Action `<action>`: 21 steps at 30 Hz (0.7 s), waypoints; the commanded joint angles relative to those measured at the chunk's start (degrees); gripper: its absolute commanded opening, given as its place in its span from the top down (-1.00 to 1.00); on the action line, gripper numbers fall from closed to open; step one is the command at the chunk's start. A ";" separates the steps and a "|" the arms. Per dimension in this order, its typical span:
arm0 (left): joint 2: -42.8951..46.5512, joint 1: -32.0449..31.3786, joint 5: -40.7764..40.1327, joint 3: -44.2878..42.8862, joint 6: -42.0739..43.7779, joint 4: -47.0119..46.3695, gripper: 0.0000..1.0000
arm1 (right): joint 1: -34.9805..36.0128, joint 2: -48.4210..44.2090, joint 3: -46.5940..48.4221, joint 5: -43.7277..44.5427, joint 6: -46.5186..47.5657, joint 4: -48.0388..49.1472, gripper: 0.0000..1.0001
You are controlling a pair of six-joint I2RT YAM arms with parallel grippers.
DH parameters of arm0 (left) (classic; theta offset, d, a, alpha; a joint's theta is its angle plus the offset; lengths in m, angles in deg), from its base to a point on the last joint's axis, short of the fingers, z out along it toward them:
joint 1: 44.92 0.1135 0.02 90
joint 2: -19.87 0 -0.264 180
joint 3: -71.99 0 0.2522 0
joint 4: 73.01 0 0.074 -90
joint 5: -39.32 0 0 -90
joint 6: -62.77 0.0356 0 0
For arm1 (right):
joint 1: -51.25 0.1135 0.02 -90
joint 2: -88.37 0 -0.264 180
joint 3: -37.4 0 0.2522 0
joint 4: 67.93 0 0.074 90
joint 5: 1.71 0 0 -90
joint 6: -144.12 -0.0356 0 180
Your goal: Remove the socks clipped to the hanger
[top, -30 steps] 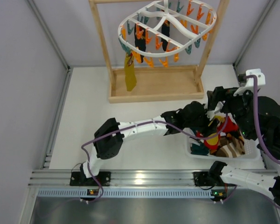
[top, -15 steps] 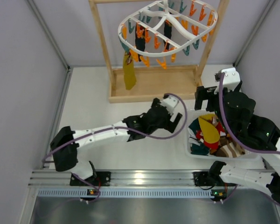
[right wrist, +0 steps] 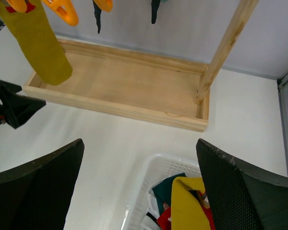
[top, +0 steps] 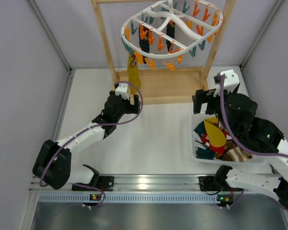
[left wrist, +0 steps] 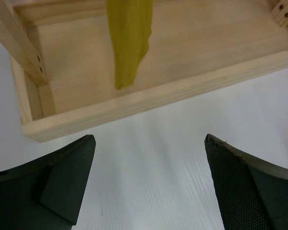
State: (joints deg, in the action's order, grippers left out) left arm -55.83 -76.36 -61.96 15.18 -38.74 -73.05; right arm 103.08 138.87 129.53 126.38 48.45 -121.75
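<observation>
The white oval hanger (top: 173,24) hangs from the wooden stand with orange and teal pegs under it. A mustard sock (top: 133,76) is clipped at its left front, and two dark socks (top: 144,44) hang further in. My left gripper (top: 126,99) is open and empty just in front of the stand's base, below the mustard sock (left wrist: 129,38); it shows in the left wrist view (left wrist: 149,140). My right gripper (top: 202,101) is open and empty above the basket's far edge; it shows in the right wrist view (right wrist: 139,144). That view also shows the mustard sock (right wrist: 38,43).
The light wooden stand's base tray (top: 158,88) lies at the back, with uprights left and right (right wrist: 225,48). A white plastic basket (top: 194,146) at the right holds several loose socks (top: 216,136); its rim also shows in the right wrist view (right wrist: 151,167). Grey walls close in both sides.
My left arm has swung away from the basket, leftward and back, to the front of the stand under the mustard sock. My right gripper has shifted a little left.
</observation>
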 commanded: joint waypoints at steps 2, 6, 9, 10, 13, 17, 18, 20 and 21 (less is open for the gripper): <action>-1.46 7.26 19.16 0.08 3.07 -19.15 -0.98 | -0.07 0.13 -0.23 -3.45 -0.48 2.35 -0.90; -8.57 11.92 24.82 -6.41 2.98 -19.33 -0.98 | -0.07 0.39 -0.23 -4.86 -0.13 1.91 -0.90; -12.00 12.81 29.28 -11.25 3.42 -19.33 -0.89 | -0.15 0.74 -0.41 -5.91 0.40 2.35 -0.90; -14.01 12.81 30.09 -12.49 3.60 -19.42 -0.81 | -0.07 1.09 -0.58 -6.09 0.49 2.78 -0.91; -16.92 12.72 30.45 -16.17 2.54 -19.42 -0.51 | -0.15 2.23 -0.23 -6.79 0.66 2.79 -0.91; -16.94 11.67 30.98 -18.13 1.40 -19.42 0.58 | -0.15 3.11 0.29 -7.59 0.57 2.96 -0.91; -16.33 10.97 29.93 -17.34 1.84 -19.33 0.75 | -0.15 3.11 0.29 -7.67 0.49 3.22 -0.91; -14.83 8.69 22.51 -16.02 3.59 -19.33 1.00 | -0.15 3.11 0.56 -7.85 0.31 3.66 -0.91; -13.26 5.63 19.41 -14.36 3.68 -19.33 1.00 | -0.15 2.94 0.64 -8.46 -0.12 4.54 -0.90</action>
State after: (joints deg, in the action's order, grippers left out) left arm -73.21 -65.84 -35.95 -0.38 -36.46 -88.46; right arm 103.08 142.50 129.16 119.56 48.54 -121.05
